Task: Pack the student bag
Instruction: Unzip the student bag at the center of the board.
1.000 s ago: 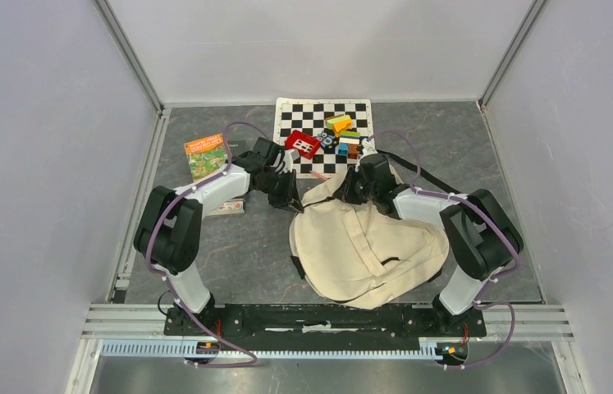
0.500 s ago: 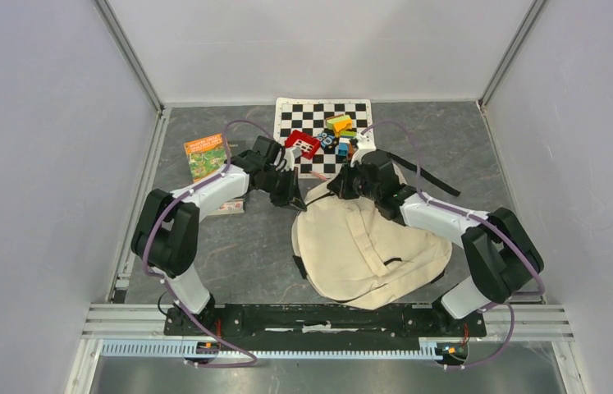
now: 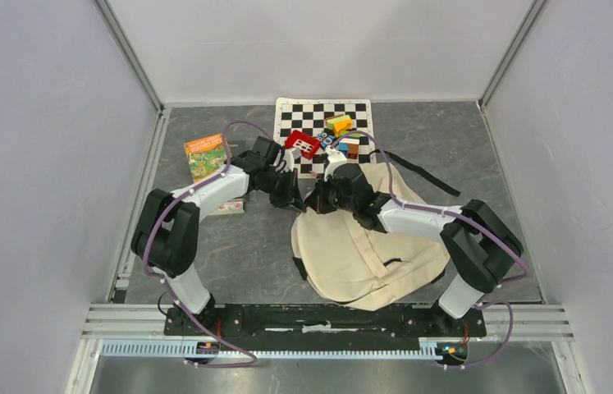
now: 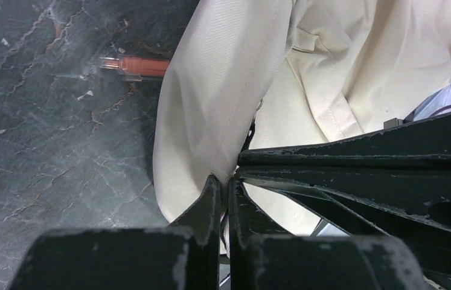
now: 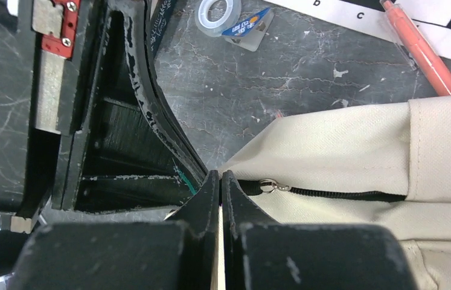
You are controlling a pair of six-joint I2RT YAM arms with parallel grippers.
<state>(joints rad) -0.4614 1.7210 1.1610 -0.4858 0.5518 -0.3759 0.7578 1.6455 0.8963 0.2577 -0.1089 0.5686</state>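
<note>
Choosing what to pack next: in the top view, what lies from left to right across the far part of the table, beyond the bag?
Orange book → red toy → coloured blocks → black strap.

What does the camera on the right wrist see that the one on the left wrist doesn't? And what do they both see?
Only the right wrist view shows the tape roll, the chessboard edge and the bag's black zipper. Both wrist views show the stitched band across the bag. Both show the student bag, the grey table and an orange pen, though perhaps not the same pen. Both also show shut fingers: the left fingers pinching the bag's cloth and the right fingers the black zipper pull.
</note>
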